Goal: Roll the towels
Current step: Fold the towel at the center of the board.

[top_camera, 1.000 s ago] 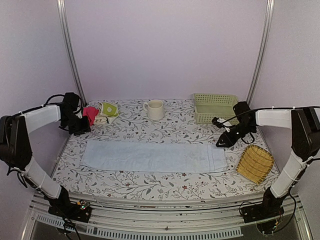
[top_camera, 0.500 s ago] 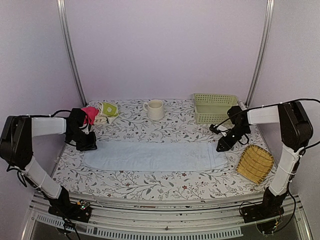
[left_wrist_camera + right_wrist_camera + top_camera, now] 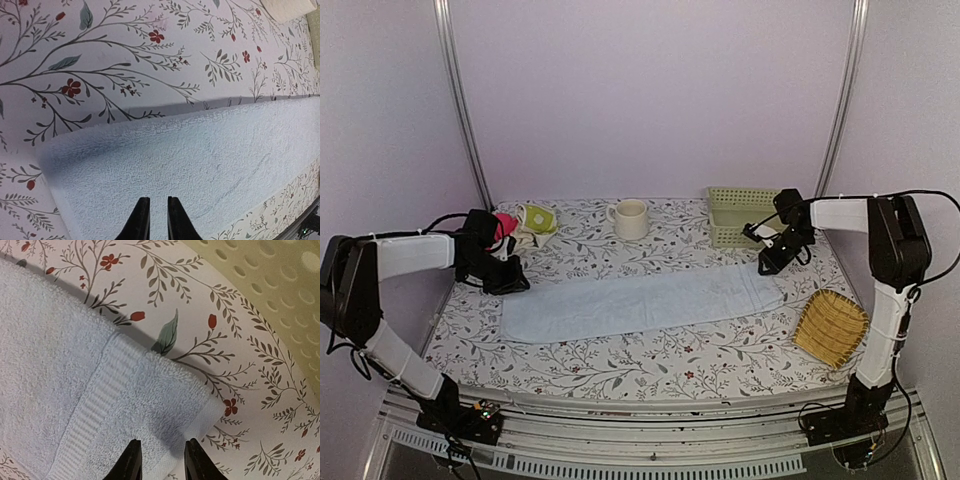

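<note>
Blue towel [image 3: 640,300] is stretched flat across the middle of the table [image 3: 650,375], running on a slant from about 8 o'clock up to about 2 o'clock, so the right end sits farther back than the left. It isn't rolled at all.

Right gripper [image 3: 767,265] is down on the far right corner of it, just in front of the basket [image 3: 750,215]. On the wrist cam its fingers [image 3: 131,462] straddle the corner by the ribbed band, with terry lying flat between them, so it isn't clamped on the cloth yet. There's a shadow under that far edge.

Left gripper [image 3: 512,282] is at the other end, over the far left corner. Its fingers [image 3: 141,220] are almost together with just a thin slit, and towel shows behind them. Honestly can't tell if they're pinching cloth or only hovering on it.

Small towel [image 3: 536,220] is bunched up at 11 o'clock in the back left corner, right next to something pink [image 3: 501,226], and neither arm is touching it.

Other stuff: the mug [image 3: 630,218] is at 12 o'clock, and the tray [image 3: 830,327] is at 4 o'clock, near the towel's right end but apart from it.
</note>
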